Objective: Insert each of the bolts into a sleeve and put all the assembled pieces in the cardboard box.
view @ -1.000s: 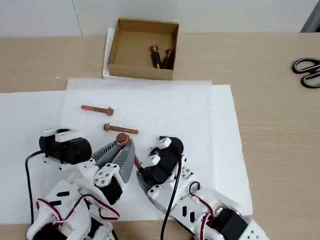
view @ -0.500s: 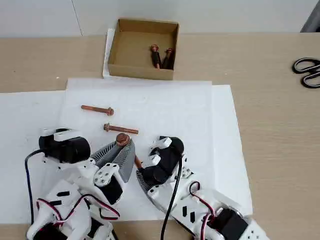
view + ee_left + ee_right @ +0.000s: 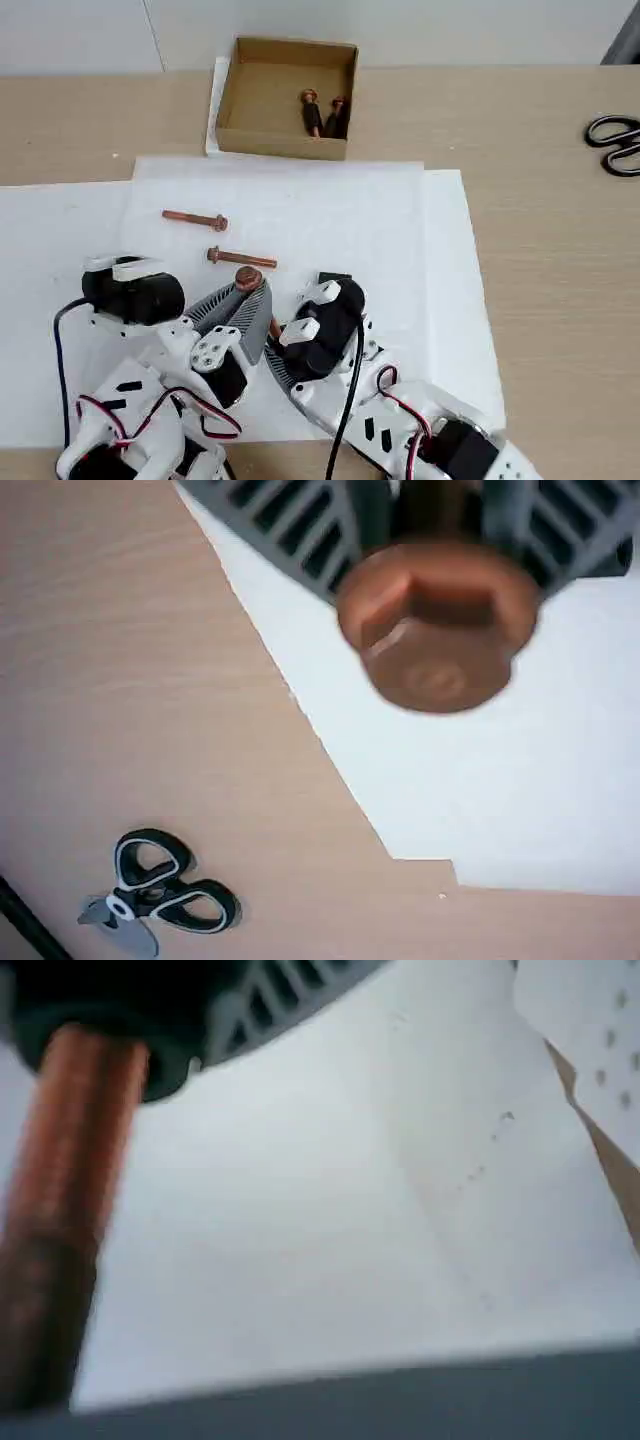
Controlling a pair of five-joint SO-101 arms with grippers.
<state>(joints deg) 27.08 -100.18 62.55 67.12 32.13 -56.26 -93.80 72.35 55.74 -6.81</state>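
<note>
Presently left claw [image 3: 248, 288] pinches the bolt [image 3: 437, 630], right claw [image 3: 273, 345] the sleeve [image 3: 70, 1005]; both should stay coaxial, pressed steadily until the head seats.

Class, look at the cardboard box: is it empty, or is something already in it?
Not empty. Two assembled pieces lie side by side in the cardboard box, near its right wall in the high view.
</note>
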